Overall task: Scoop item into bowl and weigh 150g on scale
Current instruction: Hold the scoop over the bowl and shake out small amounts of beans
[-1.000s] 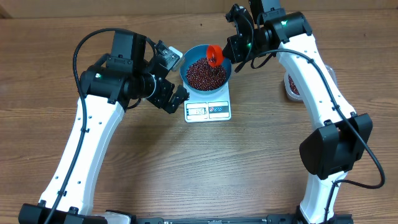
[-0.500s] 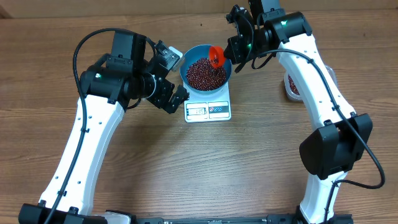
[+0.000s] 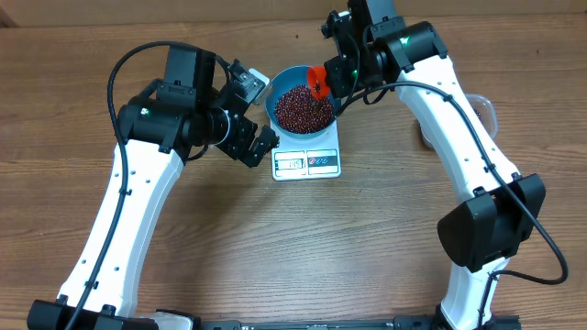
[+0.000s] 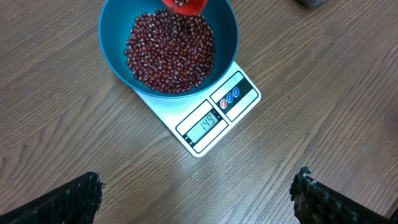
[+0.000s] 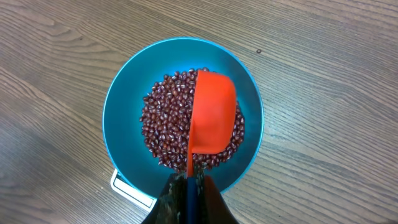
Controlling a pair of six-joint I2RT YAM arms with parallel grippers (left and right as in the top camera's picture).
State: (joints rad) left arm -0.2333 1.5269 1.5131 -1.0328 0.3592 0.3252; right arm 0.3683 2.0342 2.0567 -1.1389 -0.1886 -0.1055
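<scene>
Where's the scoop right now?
In the right wrist view the orange scoop, gripped by the right gripper, hangs over the beans in the blue bowl, which stands on the white scale between the arms.

The flat brown surface [image 3: 275,247] looks like wood with a fine streaked grain and a matt finish. The small white rectangular plastic scale [image 4: 205,124] on it is smooth, with a glossier label panel. The round deep blue bowl [image 5: 124,99] looks like smooth plastic with a soft sheen, the small dark red-brown beans [image 4: 168,53] have hard, slightly shiny skins, the orange plastic scoop [image 5: 211,115] is smooth and satin, and the fingers [image 4: 71,199] of the left tool [image 4: 196,190] are black, matt and finely bumpy.
</scene>
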